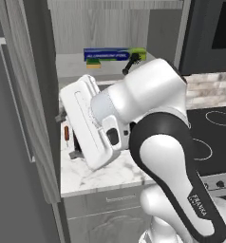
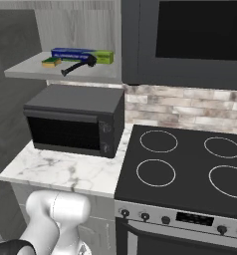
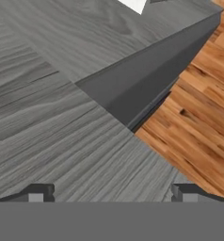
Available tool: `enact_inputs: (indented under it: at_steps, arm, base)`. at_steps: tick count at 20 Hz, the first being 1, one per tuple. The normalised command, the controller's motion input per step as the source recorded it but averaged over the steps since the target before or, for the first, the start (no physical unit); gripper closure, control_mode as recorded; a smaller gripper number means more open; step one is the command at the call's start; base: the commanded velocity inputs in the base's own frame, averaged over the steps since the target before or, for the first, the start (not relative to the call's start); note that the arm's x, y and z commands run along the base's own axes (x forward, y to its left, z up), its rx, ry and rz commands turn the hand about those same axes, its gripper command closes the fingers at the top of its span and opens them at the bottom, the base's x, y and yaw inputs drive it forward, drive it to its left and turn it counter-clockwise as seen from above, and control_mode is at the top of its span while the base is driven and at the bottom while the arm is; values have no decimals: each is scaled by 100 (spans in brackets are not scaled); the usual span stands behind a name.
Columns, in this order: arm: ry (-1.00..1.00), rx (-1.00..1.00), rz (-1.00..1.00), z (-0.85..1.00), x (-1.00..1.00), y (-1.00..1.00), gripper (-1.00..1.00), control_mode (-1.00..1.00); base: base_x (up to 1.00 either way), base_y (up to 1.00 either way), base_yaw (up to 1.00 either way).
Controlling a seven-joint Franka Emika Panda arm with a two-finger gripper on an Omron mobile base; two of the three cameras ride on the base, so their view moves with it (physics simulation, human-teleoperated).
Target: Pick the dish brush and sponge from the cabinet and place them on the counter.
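On the cabinet [image 2: 65, 69] shelf, above the black toaster oven [image 2: 75, 122], I count one sponge [image 2: 51, 62], one dish brush [image 2: 76, 66] just right of it, and one long blue-and-green box [image 2: 83, 54] behind both. One small orange-red stick [image 1: 66, 133] lies on the counter [image 2: 70, 172], left of the oven. Right of the oven there's a black stovetop [image 2: 185, 169] with four ring burners. The gripper [image 3: 111, 192] has its tips spread wide with nothing between them, facing grey wood-grain panels with a wooden floor [image 3: 198, 117] beyond.
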Motion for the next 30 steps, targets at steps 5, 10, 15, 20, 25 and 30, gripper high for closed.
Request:
enact_inputs:
  at_steps: [5, 10, 15, 20, 25, 30]
  arm:
    - [0, 4, 0, 12, 0, -48, -100, -100]
    - [0, 5, 1, 14, 0, -68, -100, -100]
    - [-1, 3, 0, 17, 0, -70, -100, -100]
    - [-6, 2, 0, 24, 0, -69, -100, -100]
    - [-9, 0, 1, 20, -2, -54, -100, -100]
    - [-17, -4, 8, 8, -7, -32, -100, -100]
  base:
    - [0, 0, 0]
    - [0, 0, 0]
    - [0, 0, 0]
    - [0, 0, 0]
    - [0, 0, 0]
    - [0, 0, 0]
